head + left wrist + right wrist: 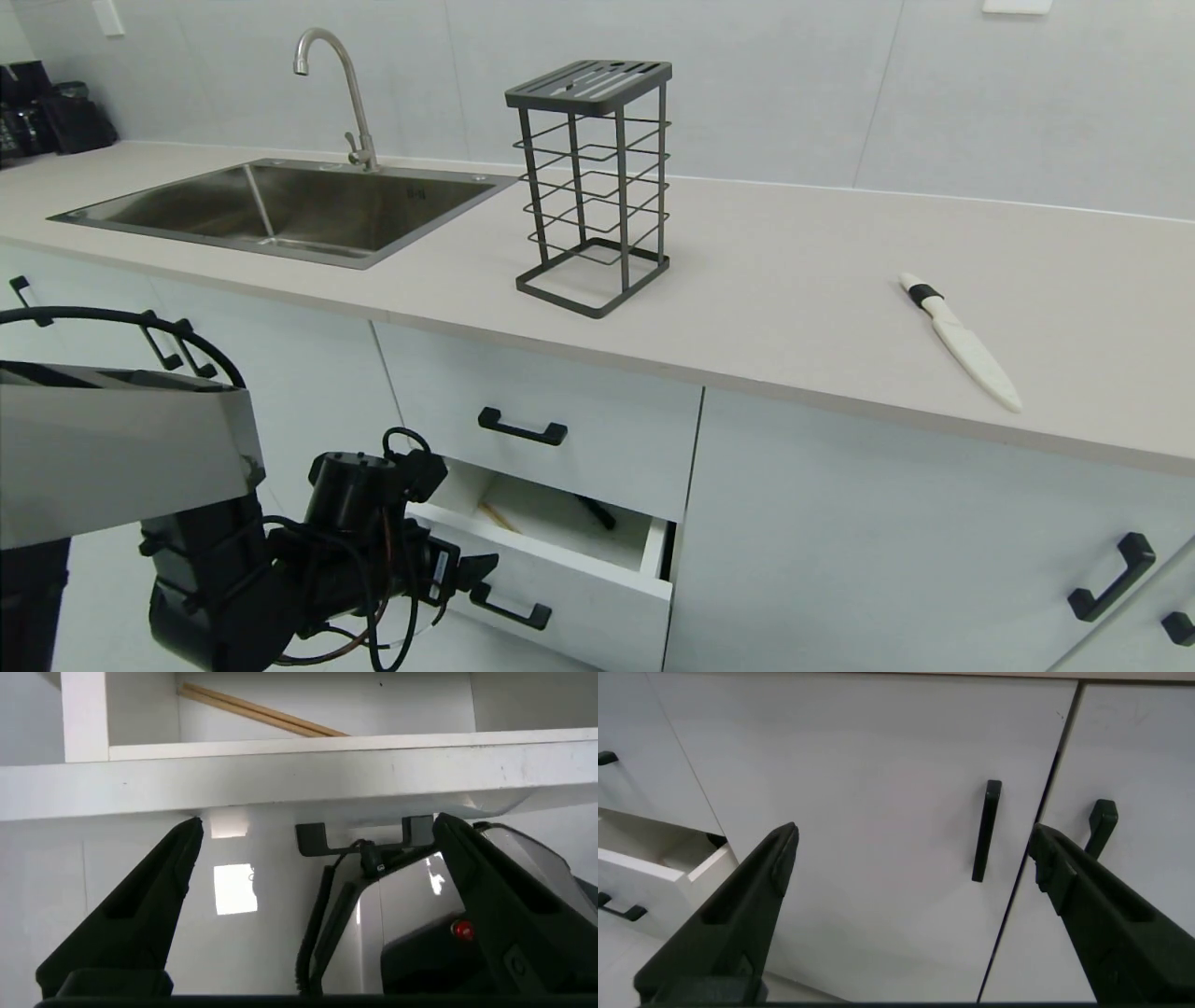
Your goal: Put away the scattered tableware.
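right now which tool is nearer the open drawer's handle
Left. The left tool sits open right in front of the handle. The right tool faces a cabinet door, with the drawer off to one side.

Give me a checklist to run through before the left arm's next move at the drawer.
1. Left gripper open: ok, its fingers are spread.
2. Drawer handle between them: ok in the left wrist view.
3. Handle gripped: not ok, nothing is clamped.
4. Drawer pulled out: ok, partly; chopsticks lie inside.
5. Knife put away: not ok, it lies on the counter.
6. Right gripper free: ok, open and facing the cabinet doors.
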